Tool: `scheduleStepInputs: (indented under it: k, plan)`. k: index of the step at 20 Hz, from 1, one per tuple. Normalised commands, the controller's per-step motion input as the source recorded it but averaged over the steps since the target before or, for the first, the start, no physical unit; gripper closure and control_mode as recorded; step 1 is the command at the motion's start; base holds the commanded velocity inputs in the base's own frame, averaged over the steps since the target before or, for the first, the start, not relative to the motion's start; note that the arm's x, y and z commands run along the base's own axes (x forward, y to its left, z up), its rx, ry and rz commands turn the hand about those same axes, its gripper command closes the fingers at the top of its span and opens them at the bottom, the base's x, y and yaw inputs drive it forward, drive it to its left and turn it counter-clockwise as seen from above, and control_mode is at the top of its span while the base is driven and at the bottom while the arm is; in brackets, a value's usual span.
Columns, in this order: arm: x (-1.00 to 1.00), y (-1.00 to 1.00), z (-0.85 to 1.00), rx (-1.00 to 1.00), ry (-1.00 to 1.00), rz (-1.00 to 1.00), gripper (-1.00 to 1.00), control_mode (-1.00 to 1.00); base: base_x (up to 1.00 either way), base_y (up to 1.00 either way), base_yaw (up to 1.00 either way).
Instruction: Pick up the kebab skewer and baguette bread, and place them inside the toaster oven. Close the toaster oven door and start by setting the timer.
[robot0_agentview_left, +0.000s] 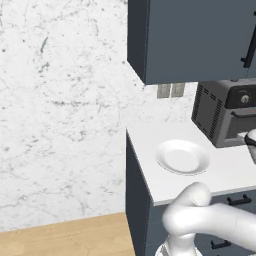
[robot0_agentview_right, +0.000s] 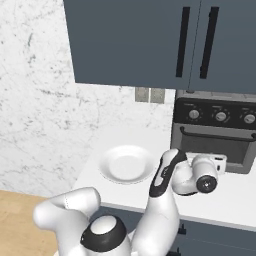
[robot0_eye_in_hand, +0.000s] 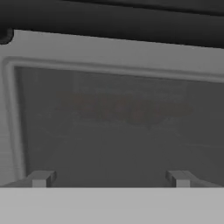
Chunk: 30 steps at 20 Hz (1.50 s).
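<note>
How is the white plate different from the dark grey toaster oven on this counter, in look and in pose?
The round white plate is shallow and lies flat; the dark grey toaster oven is a tall box standing upright. The plate is plain and bare on top; the toaster oven has a row of knobs and a bar handle across its shut door. The plate sits left of the toaster oven. Both rest on the white counter.

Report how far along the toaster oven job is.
Done, by the look of it: the plate is bare and the toaster oven door is shut, with faint reddish shapes behind its glass in the hand view. In hand: nothing; the open tool faces the door. Left: setting the timer on the knobs.
</note>
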Motion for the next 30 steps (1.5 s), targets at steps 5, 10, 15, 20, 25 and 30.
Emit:
scheduleStepInputs:
  k: [5,10,15,20,25,30]
  plan:
    - [-0.46,-0.03,0.56,0.00,0.00,0.00,-1.00,-1.00,0.00,0.00,0.00]
    - [-0.32,0.12,0.61,0.00,-0.02,0.00,-1.00,-1.00,0.00,0.00,0.00]
    - [-0.36,0.19,0.26,0.00,-0.05,0.00,-1.00,-1.00,0.00,0.00,0.00]
    - [-0.31,0.04,0.13,0.01,-0.13,0.00,-1.00,-1.00,0.00,0.00,0.00]
    - [-0.26,0.02,0.27,0.00,-0.15,0.00,-1.00,-1.00,0.00,0.00,0.00]
    - [-0.16,0.31,0.26,0.00,-0.11,0.00,-1.00,-1.00,0.00,0.00,0.00]
